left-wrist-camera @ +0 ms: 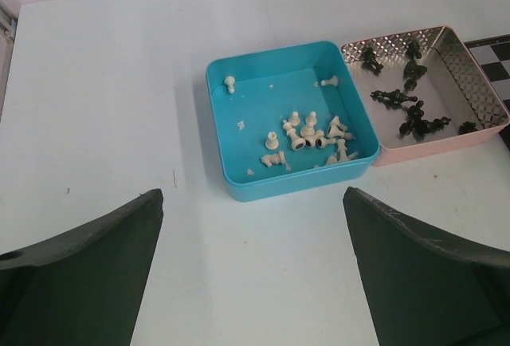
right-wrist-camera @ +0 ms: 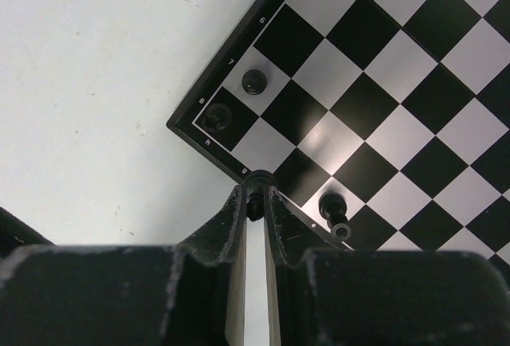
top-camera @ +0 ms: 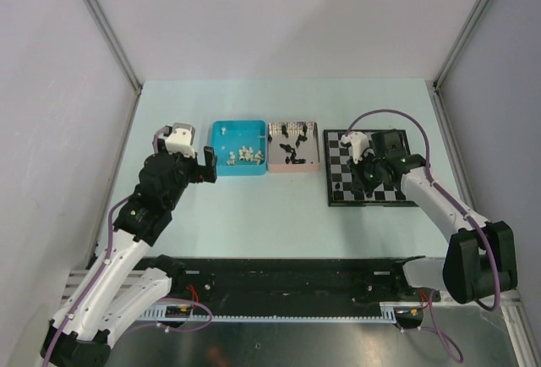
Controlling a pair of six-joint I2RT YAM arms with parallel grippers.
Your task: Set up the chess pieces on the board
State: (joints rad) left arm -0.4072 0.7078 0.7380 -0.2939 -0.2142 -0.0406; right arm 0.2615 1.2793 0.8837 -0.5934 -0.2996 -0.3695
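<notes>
Pale tabletop is carrying the board, where the right end effector is clenching a black chess piece at its corner border. The left end effector is hanging released near the blue tray of white pieces.

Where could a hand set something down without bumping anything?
Bare table lies in front of the blue tray and pink tray; most board squares beyond the right gripper are free. Crowded: both trays' insides, the board's corner with black pieces.
</notes>
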